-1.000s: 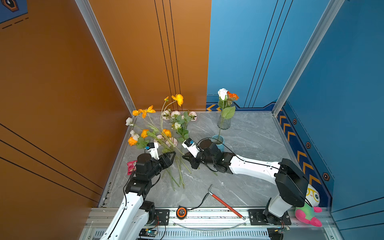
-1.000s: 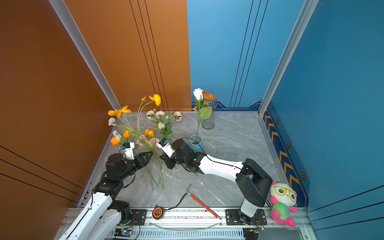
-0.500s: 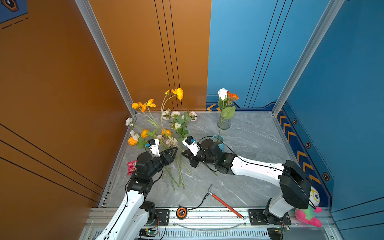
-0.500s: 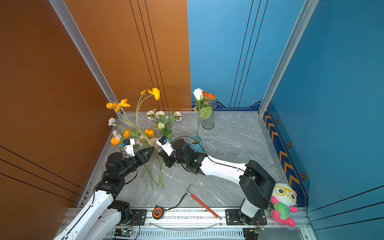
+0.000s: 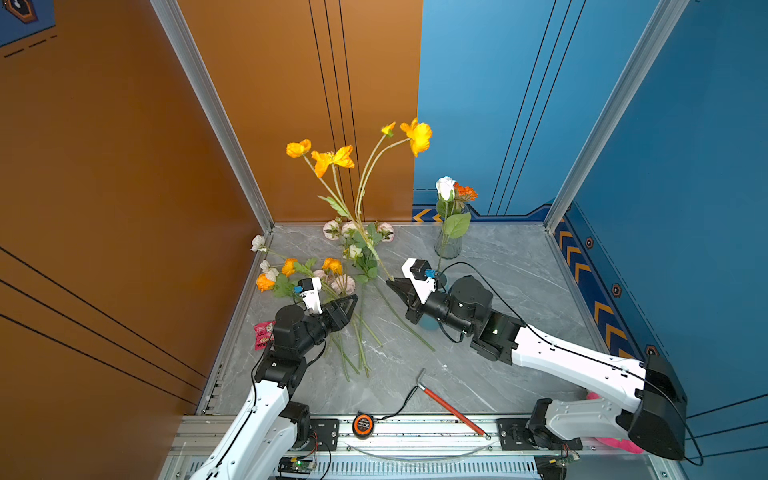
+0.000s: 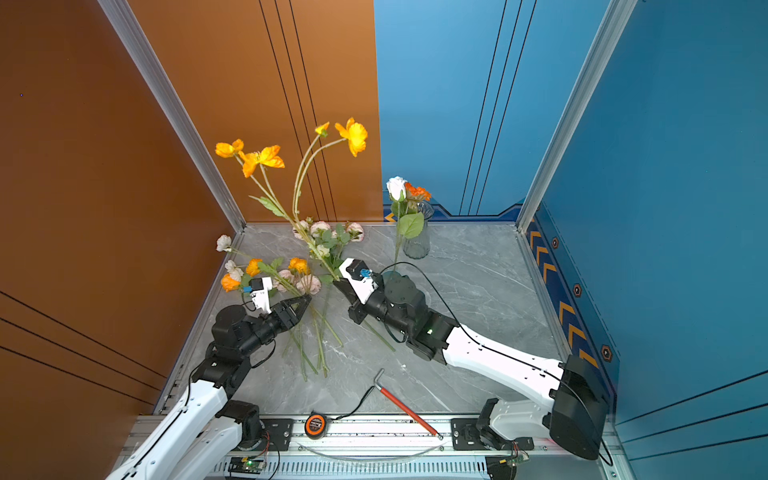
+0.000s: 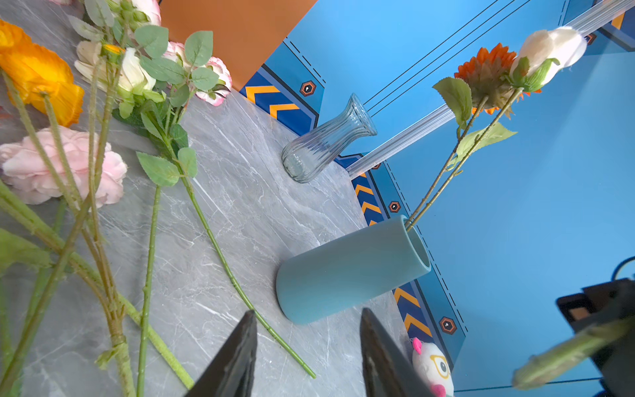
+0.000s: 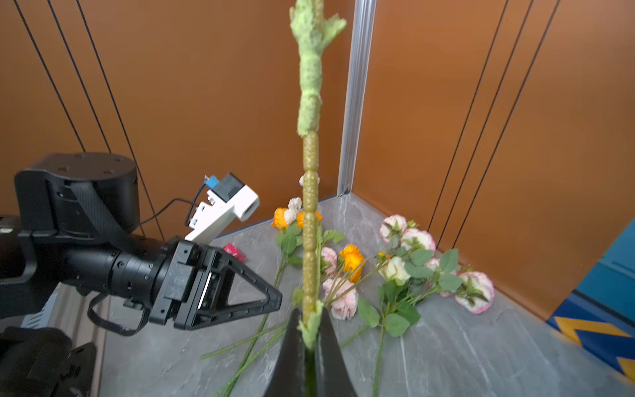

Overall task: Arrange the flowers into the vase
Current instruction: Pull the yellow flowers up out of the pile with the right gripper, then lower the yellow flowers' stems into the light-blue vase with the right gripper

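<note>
Pinching a knobbly green stem tight between the fingers of the right gripper, bottom centre of the right wrist frame. Holding the yellow-orange spray upright, blooms reaching into the upper middle of both top views. Hovering left of centre with the left gripper, fingers half spread, gripping nothing. Lying loose on the grey table, centre-left: the remaining flowers. Standing lower centre in the left wrist frame: the blue vase, already carrying a white rose and an orange bloom; behind it, an empty glass vase. Likely calling for: keeping the pinch firm, bringing the stem end over the blue rim, avoiding both standing stems, lowering straight.
</note>
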Robot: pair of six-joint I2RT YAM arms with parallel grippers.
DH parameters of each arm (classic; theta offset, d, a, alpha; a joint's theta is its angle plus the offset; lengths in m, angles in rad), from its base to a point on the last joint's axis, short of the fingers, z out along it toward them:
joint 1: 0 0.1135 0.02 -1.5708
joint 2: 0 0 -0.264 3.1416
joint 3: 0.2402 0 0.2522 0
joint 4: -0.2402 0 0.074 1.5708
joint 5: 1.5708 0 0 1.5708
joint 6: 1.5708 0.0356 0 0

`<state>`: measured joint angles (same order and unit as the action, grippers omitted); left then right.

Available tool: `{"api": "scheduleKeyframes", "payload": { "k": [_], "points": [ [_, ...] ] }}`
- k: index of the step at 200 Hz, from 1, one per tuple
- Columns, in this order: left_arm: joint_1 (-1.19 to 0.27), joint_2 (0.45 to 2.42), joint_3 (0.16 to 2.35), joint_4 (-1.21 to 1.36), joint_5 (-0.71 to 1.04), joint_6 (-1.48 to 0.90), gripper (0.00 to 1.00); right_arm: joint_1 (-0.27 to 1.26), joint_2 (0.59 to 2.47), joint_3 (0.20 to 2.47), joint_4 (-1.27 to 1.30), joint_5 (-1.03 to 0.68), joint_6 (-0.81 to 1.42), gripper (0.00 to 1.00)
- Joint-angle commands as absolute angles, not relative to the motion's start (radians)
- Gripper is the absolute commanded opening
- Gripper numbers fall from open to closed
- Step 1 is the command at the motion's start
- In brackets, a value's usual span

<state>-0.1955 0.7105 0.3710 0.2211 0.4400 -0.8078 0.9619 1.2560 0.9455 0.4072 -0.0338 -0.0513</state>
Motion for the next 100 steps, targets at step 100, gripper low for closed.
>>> {"api": "scheduleKeyframes", "payload": {
  "k": [100],
  "points": [
    [-0.287,0.770,0.379,0.282,0.442,-0.741,0.49,0.751,1.340,0.744,1.010,0.096,-0.144,0.00]
  ]
}}
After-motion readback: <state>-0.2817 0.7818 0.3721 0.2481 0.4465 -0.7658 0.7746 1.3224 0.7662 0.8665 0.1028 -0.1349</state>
